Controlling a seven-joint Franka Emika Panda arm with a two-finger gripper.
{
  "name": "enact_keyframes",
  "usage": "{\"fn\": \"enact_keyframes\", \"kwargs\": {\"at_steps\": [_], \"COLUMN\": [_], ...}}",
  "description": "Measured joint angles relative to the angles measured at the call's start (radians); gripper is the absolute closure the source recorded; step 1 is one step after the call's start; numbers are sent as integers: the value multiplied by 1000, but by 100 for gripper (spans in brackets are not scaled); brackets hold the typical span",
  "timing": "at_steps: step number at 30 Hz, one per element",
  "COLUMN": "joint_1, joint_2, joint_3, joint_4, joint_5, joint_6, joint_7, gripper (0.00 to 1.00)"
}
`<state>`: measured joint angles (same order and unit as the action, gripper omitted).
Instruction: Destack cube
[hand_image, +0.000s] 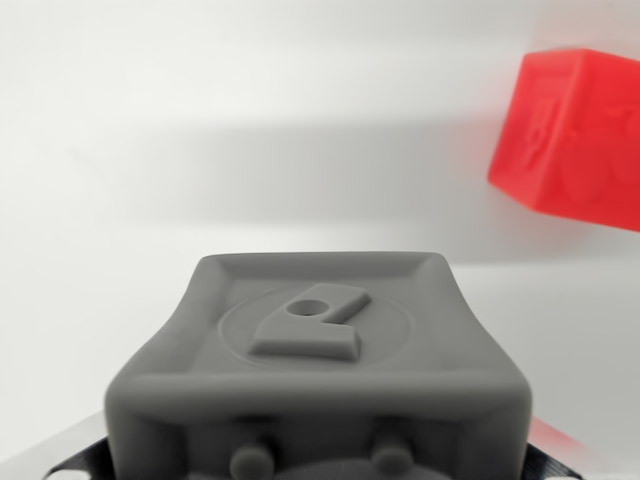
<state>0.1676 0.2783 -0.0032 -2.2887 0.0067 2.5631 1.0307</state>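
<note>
Blurred red cube (570, 135) with embossed faces; grey cube held in the gripper.

**Grey moulded cube held in the gripper fills the lower frame**

The matte grey plastic cube has rounded corners and a shallow recessed top face. Inside a faint engraved circle sits a raised emblem pierced by a small round hole. Two stubby grey pegs protrude along its front edge, between the gripper's black finger pads.
</note>
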Motion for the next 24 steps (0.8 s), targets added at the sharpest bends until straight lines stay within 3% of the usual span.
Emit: {"fn": "enact_keyframes", "kwargs": {"at_steps": [24], "joint_1": [79], "joint_2": [-3], "joint_3": [10], "joint_4": [-23], "joint_5": [-5], "joint_6": [20], "joint_7": [14], "gripper": [100]}}
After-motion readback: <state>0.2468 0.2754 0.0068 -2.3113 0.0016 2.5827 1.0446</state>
